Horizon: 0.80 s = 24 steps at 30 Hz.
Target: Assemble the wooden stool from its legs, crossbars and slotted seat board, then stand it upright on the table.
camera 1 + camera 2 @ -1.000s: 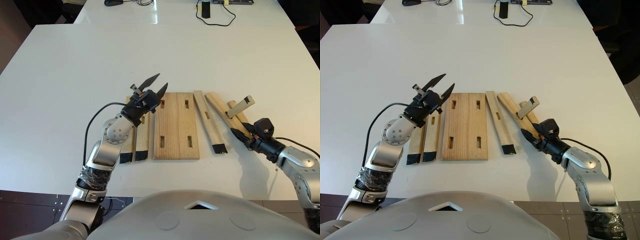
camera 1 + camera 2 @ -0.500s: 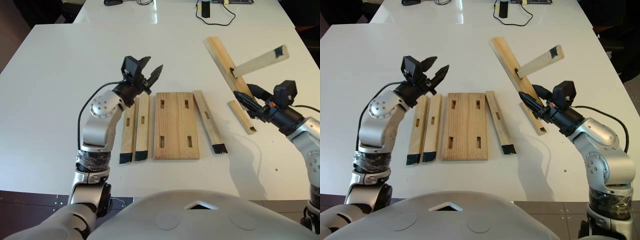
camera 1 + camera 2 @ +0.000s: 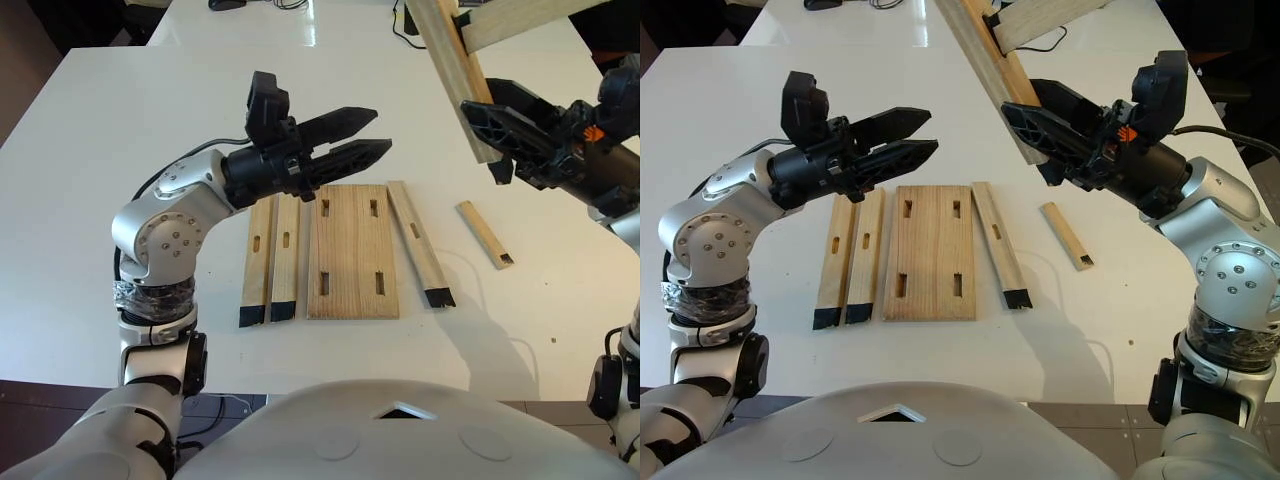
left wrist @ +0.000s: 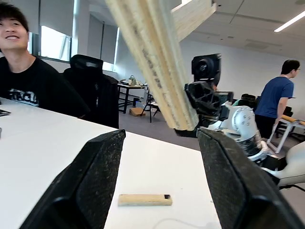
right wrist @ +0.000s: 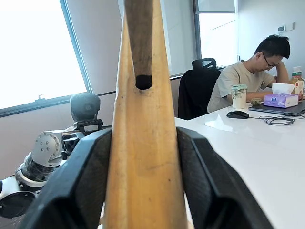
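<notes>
The slotted seat board (image 3: 350,250) lies flat on the white table (image 3: 120,130). Two slotted bars (image 3: 272,255) lie side by side along its left edge, and a leg (image 3: 420,245) lies on its right. A short crossbar (image 3: 485,233) lies farther right. My right gripper (image 3: 495,130) is raised above the table, shut on a long leg (image 3: 450,50) that has a second piece (image 3: 520,18) pegged into it at an angle. This leg sits between the pads (image 5: 90,191) in the right wrist view. My left gripper (image 3: 380,130) is open, empty, and points right toward the held leg (image 4: 152,62).
A black cable and a small dark object (image 3: 412,20) lie at the table's far edge, with a mouse (image 3: 228,5) to their left. White tabletop stretches left of the parts and behind them.
My right gripper has lifted the joined leg pieces off the table and raised them high. My left gripper has risen from the slotted bars and swung right to face them. The short crossbar stayed down.
</notes>
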Motion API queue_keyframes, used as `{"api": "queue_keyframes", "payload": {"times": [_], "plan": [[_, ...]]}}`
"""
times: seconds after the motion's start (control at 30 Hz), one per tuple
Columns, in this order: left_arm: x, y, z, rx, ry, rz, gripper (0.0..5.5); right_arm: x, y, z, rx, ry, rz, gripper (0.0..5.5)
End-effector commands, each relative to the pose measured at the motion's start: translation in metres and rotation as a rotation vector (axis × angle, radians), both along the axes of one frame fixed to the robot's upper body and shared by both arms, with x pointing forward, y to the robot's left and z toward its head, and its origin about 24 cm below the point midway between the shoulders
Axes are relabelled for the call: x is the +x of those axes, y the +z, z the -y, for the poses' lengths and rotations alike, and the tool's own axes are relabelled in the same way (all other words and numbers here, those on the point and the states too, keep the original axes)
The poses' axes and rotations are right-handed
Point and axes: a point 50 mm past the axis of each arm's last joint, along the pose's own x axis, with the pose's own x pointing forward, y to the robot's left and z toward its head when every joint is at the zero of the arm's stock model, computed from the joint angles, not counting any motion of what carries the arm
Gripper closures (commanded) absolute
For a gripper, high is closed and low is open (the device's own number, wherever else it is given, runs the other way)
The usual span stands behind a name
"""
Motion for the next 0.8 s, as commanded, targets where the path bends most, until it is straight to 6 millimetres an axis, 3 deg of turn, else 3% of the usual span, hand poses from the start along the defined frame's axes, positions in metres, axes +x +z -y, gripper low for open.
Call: {"api": "queue_keyframes", "payload": {"times": [0.03,0.27,0.63,0.8], "plan": [[0.004,0.018,-0.002,-0.064,-0.048,0.005,2.72,-0.002,0.004,-0.003,-0.013,0.057,0.016,3.46],[0.012,0.030,-0.001,-0.140,-0.047,-0.054,2.72,-0.006,0.002,-0.010,-0.018,0.125,0.013,3.46],[0.003,0.026,0.009,-0.090,-0.127,-0.043,2.72,-0.006,0.007,-0.018,-0.044,0.212,0.046,3.46],[-0.001,0.031,0.009,-0.106,-0.166,-0.027,2.72,-0.004,0.000,-0.016,-0.088,0.244,0.017,3.46]]}}
